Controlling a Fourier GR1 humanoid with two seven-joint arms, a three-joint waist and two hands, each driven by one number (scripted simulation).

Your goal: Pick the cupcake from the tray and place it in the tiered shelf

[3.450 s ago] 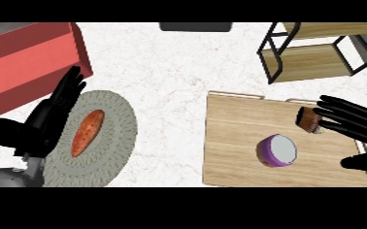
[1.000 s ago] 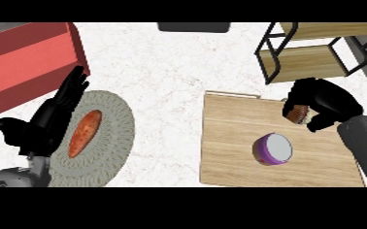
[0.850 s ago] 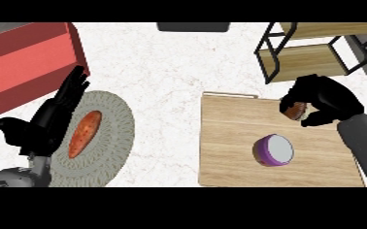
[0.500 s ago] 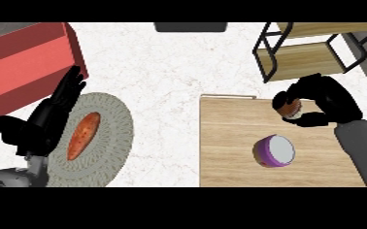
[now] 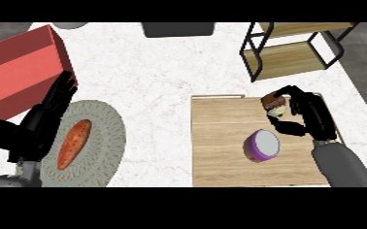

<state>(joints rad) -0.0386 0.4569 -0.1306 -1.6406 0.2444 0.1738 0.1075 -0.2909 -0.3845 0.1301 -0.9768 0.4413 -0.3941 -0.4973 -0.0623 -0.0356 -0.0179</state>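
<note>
Now: one cupcake (image 5: 275,105) in right hand (image 5: 307,114) | one tray (image 5: 222,150) | one tiered shelf (image 5: 290,48)

Bowl (image 5: 262,145) sits on the tray (image 5: 222,150); tiered shelf (image 5: 294,53) stands behind.

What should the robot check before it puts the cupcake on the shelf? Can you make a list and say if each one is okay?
1. Cupcake held in the right hand: ok, fingers curl round it.
2. Cupcake lifted clear of the wooden tray: cannot tell from above.
3. Tiered shelf has bare room on its wooden board: ok.
4. Purple bowl out of the way: ok, it sits nearer the robot than the cupcake.
5. Left hand out of the way: ok, open by the grey placemat holding the sweet potato.
</note>
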